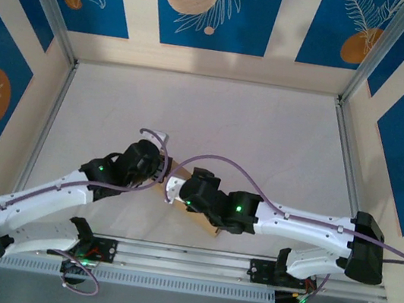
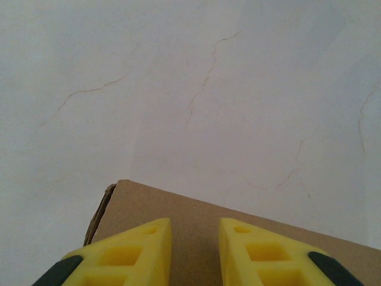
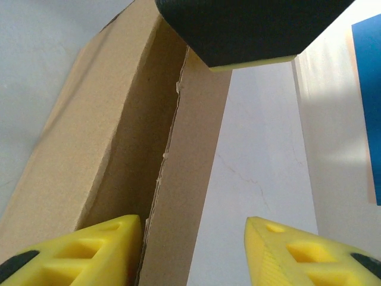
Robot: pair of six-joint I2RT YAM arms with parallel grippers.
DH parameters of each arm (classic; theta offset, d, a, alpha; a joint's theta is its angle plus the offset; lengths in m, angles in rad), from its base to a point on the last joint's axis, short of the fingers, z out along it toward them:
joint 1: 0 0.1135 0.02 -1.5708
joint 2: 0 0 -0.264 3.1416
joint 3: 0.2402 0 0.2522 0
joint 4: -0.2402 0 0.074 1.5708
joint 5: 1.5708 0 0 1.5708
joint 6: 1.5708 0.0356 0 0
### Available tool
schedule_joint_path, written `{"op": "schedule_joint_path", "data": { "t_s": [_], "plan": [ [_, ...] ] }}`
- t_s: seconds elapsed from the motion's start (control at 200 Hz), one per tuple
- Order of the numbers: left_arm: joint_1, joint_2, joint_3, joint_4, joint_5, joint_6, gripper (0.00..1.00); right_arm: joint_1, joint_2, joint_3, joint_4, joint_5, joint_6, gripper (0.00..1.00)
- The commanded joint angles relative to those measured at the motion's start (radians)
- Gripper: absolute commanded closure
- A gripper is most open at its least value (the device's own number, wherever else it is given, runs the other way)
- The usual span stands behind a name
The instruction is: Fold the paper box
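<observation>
The left gripper (image 2: 194,229) has its fingers a narrow gap apart over a flat panel of the paper box (image 2: 196,208); whether it grips, I cannot tell. The box is plain brown cardboard with one wall raised, in the middle of the white table (image 1: 267,131). The right gripper (image 3: 193,225) stands open beside that wall.

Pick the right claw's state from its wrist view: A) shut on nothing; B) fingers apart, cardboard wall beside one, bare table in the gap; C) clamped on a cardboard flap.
B: the right claw has its fingers well apart, with the paper box wall beside one finger and the white table showing in the gap.
</observation>
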Motion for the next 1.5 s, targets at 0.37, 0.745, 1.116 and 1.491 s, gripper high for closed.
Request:
{"op": "schedule_joint_path", "data": {
  "t_s": [0.37, 0.745, 1.116, 1.491],
  "plan": [
    [0.018, 0.059, 0.005, -0.068, 0.021, 0.001, 0.73, -0.006, -0.103, -0.033, 0.045, -0.156, 0.013, 0.48],
    [0.018, 0.067, 0.001, -0.066, 0.029, 0.003, 0.73, -0.055, -0.228, -0.056, 0.029, -0.378, 0.153, 0.48],
    [0.018, 0.051, 0.001, -0.080, 0.041, 0.012, 0.73, -0.182, -0.450, -0.006, -0.257, -0.297, 1.048, 0.97],
    [0.018, 0.042, -0.013, -0.082, 0.057, 0.013, 0.74, -0.123, -0.542, -0.249, -0.375, -0.367, 1.343, 1.00]
  ]
}}
